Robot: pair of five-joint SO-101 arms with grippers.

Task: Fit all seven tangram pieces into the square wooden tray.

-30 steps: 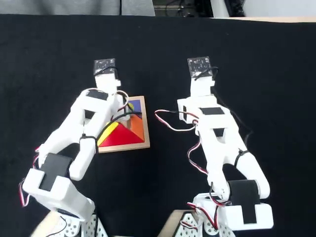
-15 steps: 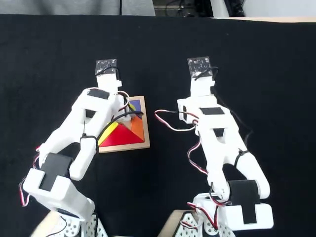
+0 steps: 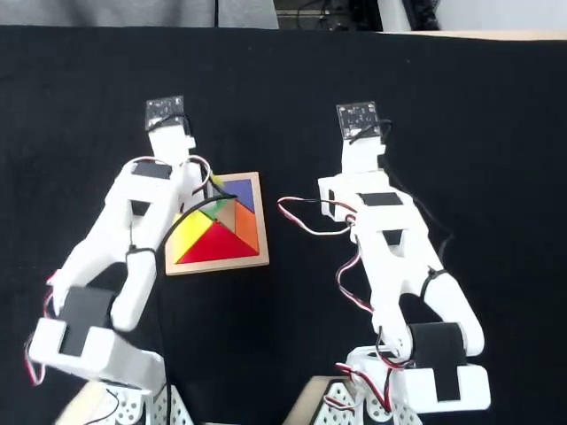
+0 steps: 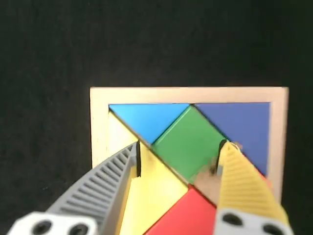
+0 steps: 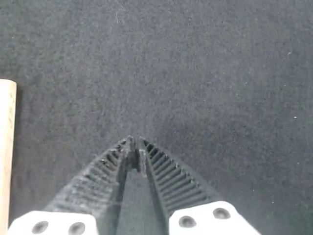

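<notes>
The square wooden tray (image 3: pixel 218 264) lies on the black cloth between the two arms, nearer the left one. In it I see a dark blue piece (image 3: pixel 242 194), a green square (image 4: pixel 188 142), a light blue triangle (image 4: pixel 149 117), a yellow triangle (image 3: pixel 188 237), a red triangle (image 3: pixel 218 249) and an orange parallelogram (image 3: pixel 245 228). My left gripper (image 4: pixel 181 151) hovers open over the tray's middle, holding nothing. Its yellow finger (image 4: pixel 239 181) hides part of the tray. My right gripper (image 5: pixel 133 148) is shut and empty above bare cloth, right of the tray's rim (image 5: pixel 6 147).
Black cloth (image 3: pixel 461 133) covers the whole table, with open room around the tray and to the right. Loose cables (image 3: pixel 306 221) hang from the right arm, close to the tray's right side. The arm bases stand at the near edge.
The left arm has moved slightly to the left, still over the tray. More of the yellow, green and blue pieces now show. The right arm has stayed still.
</notes>
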